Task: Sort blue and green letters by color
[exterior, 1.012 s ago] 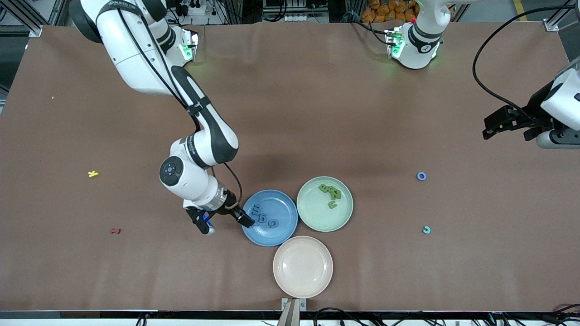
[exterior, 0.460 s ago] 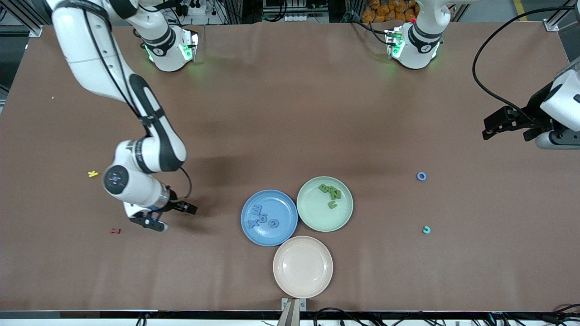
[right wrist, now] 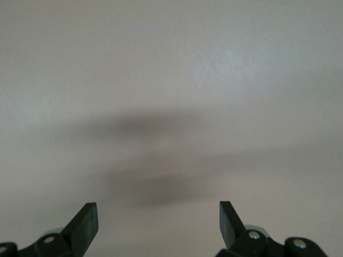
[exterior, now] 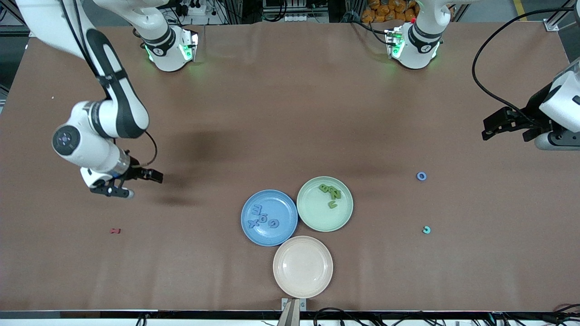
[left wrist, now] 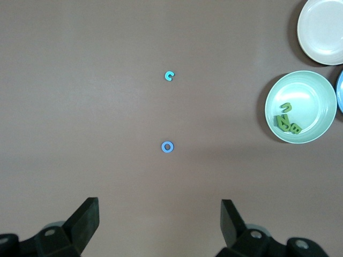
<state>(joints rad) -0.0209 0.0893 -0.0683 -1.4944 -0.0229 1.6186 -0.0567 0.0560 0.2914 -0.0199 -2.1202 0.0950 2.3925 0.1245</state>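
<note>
One blue letter O point(exterior: 421, 176) lies loose toward the left arm's end of the table, so the wide-open, empty left gripper point(exterior: 503, 128) should drop squarely over it, while the right gripper point(exterior: 131, 183) hangs spread and empty.

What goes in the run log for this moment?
right pincer: open, empty, over bare table | left pincer: open, waiting | blue letters: blue plate | green letters: green plate
</note>
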